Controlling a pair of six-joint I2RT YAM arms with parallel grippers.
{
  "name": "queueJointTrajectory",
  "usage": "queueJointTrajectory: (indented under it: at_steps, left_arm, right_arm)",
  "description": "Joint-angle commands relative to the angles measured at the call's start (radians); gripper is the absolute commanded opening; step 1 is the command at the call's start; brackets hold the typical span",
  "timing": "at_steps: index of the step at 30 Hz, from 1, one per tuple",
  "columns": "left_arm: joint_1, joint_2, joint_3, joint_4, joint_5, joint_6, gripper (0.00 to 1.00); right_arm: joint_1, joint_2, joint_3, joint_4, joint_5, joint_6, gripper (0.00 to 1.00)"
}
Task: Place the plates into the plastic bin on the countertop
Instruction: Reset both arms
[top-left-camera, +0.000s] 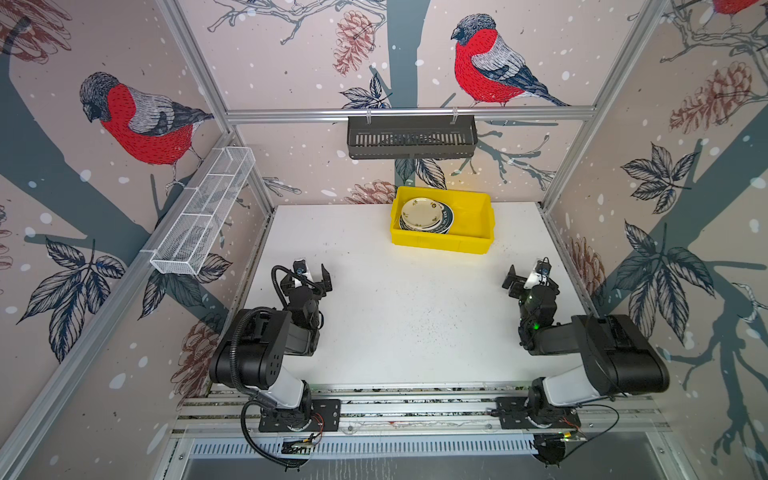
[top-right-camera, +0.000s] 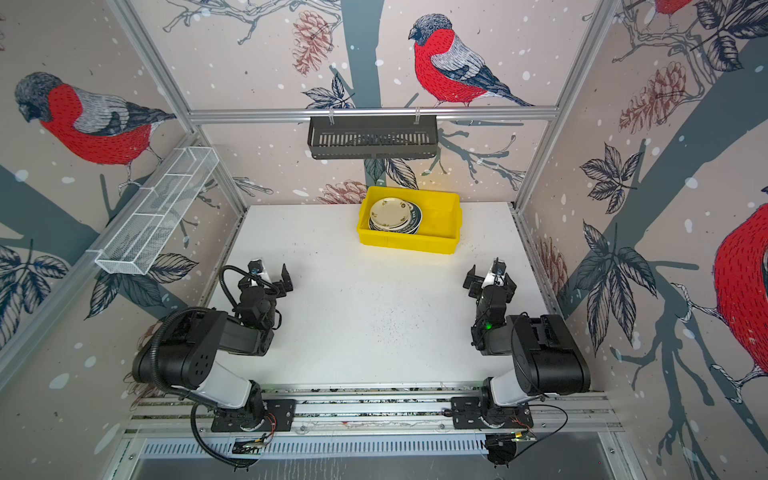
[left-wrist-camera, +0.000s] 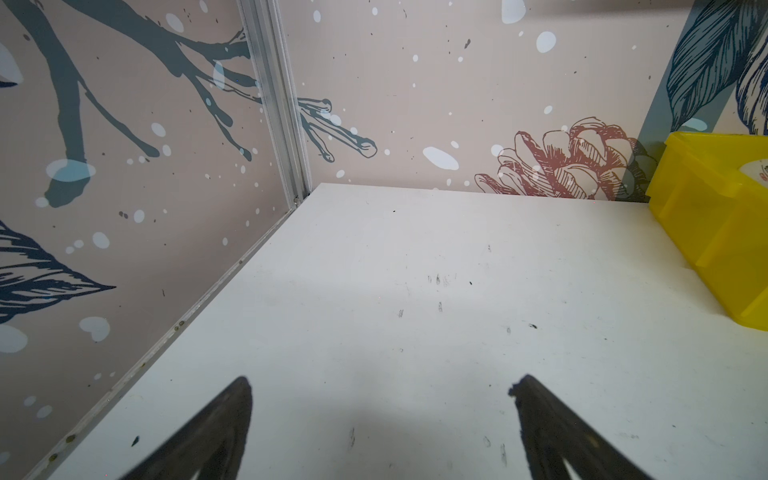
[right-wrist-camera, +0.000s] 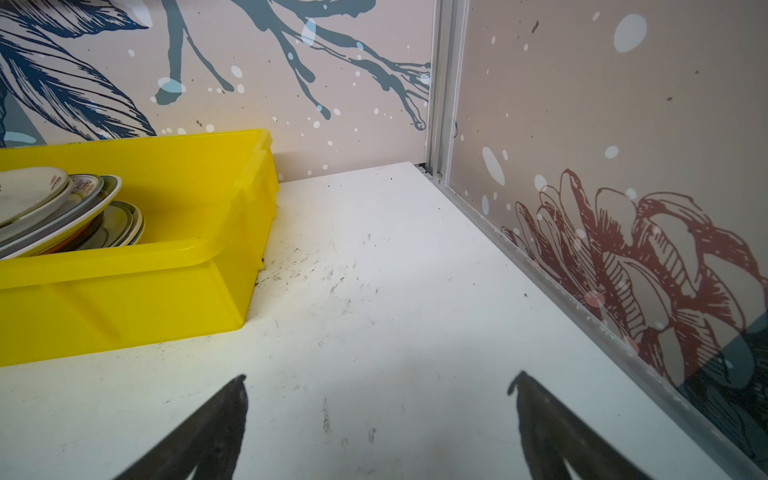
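Note:
The plates (top-left-camera: 424, 214) (top-right-camera: 392, 214) lie stacked and slightly fanned in the left half of the yellow plastic bin (top-left-camera: 440, 245) (top-right-camera: 409, 243), a cream one on top. The bin stands at the back of the white countertop (top-left-camera: 395, 311). My left gripper (top-left-camera: 313, 272) (left-wrist-camera: 382, 380) hovers open over the left side of the countertop, holding nothing. My right gripper (top-left-camera: 525, 272) (right-wrist-camera: 380, 378) is open and empty on the right side. The right wrist view shows the plates (right-wrist-camera: 62, 208) inside the bin (right-wrist-camera: 124, 286). The left wrist view catches the bin's end (left-wrist-camera: 715, 232).
A dark slotted basket (top-left-camera: 411, 137) hangs on the back wall rail above the bin. A white wire-mesh basket (top-left-camera: 203, 212) hangs on the left wall. Aluminium rails (top-left-camera: 415, 411) carry both arm bases at the front. Patterned walls close in three sides.

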Motion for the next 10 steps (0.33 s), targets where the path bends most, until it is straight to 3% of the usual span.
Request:
queueJointTrajectory:
  at_steps: [1, 10]
  left_arm:
    - [0.001, -0.002, 0.003, 0.016, 0.009, -0.003, 0.97]
    - [0.001, -0.002, 0.003, 0.015, 0.018, 0.000, 0.97]
  right_arm:
    - [0.006, 0.002, 0.002, 0.044, 0.005, -0.023, 0.99]
    - [0.004, 0.010, 0.025, 0.007, 0.013, -0.020, 0.99]
